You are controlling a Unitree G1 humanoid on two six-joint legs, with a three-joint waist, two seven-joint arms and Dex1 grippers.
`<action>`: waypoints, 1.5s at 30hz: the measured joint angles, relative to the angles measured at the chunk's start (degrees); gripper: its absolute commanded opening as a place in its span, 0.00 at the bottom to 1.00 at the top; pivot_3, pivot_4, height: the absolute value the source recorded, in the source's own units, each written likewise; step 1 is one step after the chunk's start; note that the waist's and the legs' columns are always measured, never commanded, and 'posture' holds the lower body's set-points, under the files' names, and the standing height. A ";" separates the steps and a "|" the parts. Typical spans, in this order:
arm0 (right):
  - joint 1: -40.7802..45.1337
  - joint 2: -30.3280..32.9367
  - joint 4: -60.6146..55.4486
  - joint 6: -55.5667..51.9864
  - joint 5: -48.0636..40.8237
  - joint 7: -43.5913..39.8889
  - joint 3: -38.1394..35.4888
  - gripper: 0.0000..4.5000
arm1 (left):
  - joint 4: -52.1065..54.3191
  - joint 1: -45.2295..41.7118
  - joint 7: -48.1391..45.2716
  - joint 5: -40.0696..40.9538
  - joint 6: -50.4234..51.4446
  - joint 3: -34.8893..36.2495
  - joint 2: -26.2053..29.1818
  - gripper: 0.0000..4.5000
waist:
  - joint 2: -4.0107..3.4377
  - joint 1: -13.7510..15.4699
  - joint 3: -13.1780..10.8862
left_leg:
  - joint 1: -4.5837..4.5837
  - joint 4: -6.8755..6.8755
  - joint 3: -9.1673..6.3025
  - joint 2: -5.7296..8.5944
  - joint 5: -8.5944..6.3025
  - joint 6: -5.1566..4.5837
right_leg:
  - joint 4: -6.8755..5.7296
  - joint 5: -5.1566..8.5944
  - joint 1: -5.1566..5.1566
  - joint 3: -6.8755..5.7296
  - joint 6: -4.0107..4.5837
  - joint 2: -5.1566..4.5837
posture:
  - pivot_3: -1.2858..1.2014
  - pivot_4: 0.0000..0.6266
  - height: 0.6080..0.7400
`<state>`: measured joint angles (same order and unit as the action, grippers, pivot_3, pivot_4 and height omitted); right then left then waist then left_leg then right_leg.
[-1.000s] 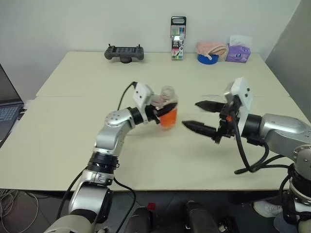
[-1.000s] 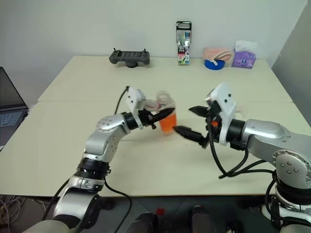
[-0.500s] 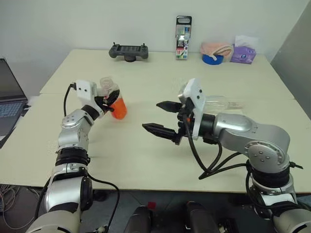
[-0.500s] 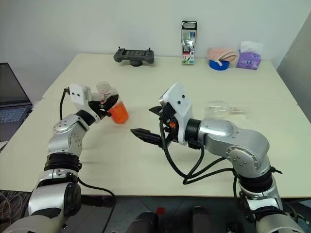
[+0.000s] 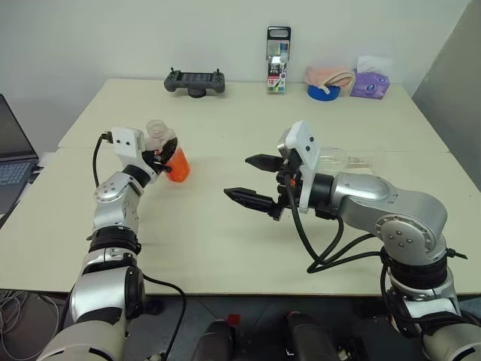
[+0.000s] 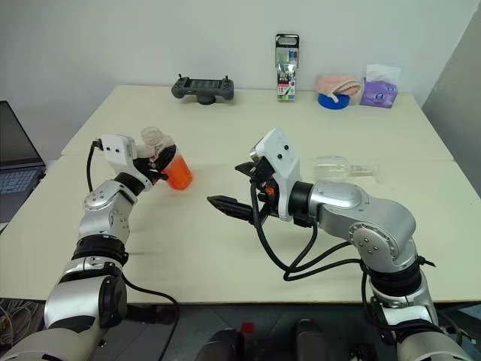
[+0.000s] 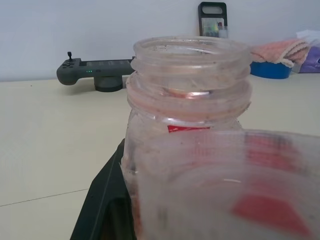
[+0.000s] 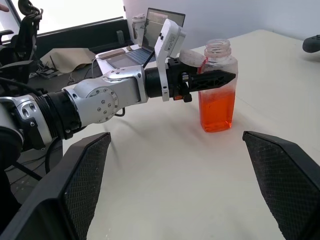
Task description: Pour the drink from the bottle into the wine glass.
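The bottle (image 5: 173,158) is clear plastic, uncapped, with its lower half full of the orange drink (image 8: 216,111). It stands nearly upright at the left of the table (image 5: 225,248), its base at or just above the surface. My left gripper (image 5: 166,156) is shut on the bottle's upper part, and one black finger (image 7: 100,200) shows beside the open neck (image 7: 190,65). My right gripper (image 5: 237,177) hangs open over the table's middle, to the right of the bottle, with nothing between its fingers (image 8: 85,180). The wine glass (image 5: 342,159) seems to lie on its side behind my right arm.
Along the far edge sit a black game controller (image 5: 195,81), a tall colourful container with a black top (image 5: 276,60), a blue roll (image 5: 323,92) with a pink cloth (image 5: 329,75), and a purple tissue pack (image 5: 370,84). A laptop (image 5: 9,150) sits off the table's left side.
My left gripper has carried the bottle from the table's middle out to the left and kept it nearly upright. My right gripper has swung leftward toward the middle, still open.
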<state>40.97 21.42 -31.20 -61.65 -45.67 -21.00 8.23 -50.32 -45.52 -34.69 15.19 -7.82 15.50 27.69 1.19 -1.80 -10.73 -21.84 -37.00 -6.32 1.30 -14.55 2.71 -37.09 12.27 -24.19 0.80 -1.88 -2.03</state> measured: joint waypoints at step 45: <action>-0.23 1.19 5.40 1.08 6.23 -6.63 0.01 1.00 | 15.47 16.96 6.38 0.57 10.56 0.66 -1.65 1.00 | 0.00 -0.02 0.00 | -0.02 0.02 0.01 0.01 0.00 0.00 | 0.04 -0.01 -0.01 0.03 0.01 -0.03 | 0.52 0.24 1.00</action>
<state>40.74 22.60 -25.80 -60.57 -39.44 -27.63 8.24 -34.84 -28.57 -28.31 15.76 2.74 16.16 26.03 1.20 -1.82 -10.73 -21.87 -36.98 -6.31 1.31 -14.56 2.72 -37.05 12.27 -24.21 0.83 -1.87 -2.06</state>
